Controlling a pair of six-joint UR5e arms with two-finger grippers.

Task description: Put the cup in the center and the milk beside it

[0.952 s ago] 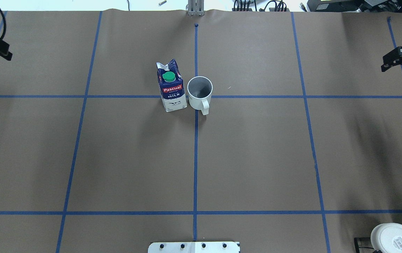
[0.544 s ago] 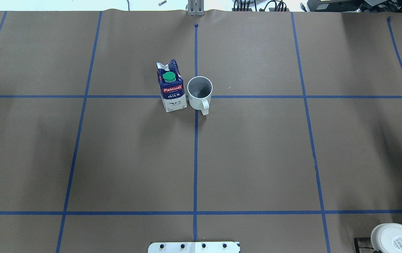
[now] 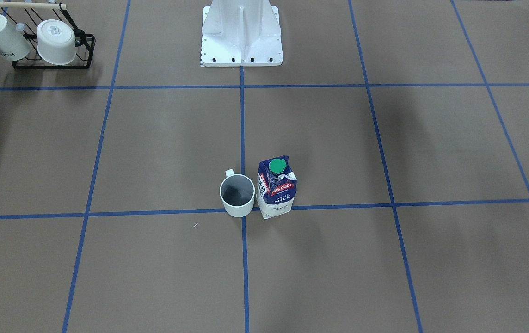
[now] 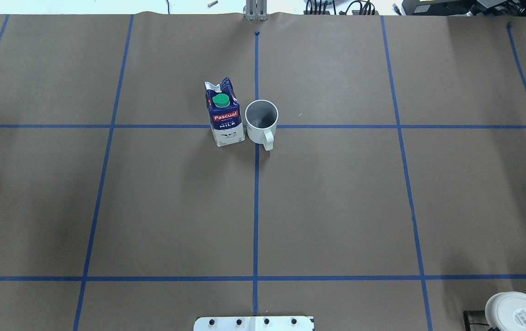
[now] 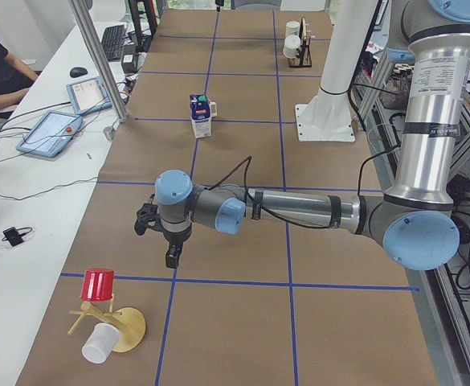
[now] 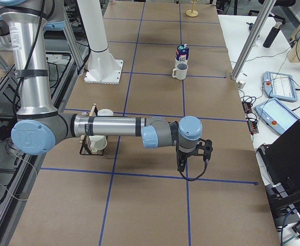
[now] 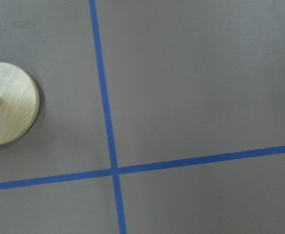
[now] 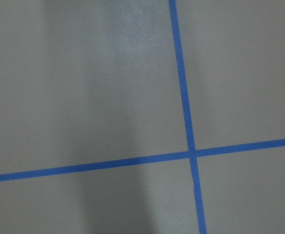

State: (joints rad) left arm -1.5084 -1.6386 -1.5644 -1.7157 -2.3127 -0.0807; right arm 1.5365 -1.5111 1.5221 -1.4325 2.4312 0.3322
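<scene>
Left arm (image 5: 299, 211) and right arm (image 6: 108, 125) show silver tubes, pale blue joint caps and black cables

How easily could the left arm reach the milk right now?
Probably yes: the milk stands on the left arm's side of the cup, and nothing shows on the paper between it and the left gripper, though that gripper hangs far off.

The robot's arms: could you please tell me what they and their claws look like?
The left arm and the right arm are silver metal tubes with black bands, linked by rounded joints with light-blue caps. The left claw and the right claw are black. A thin black cable loops below the right claw; another arcs over the left forearm.
</scene>
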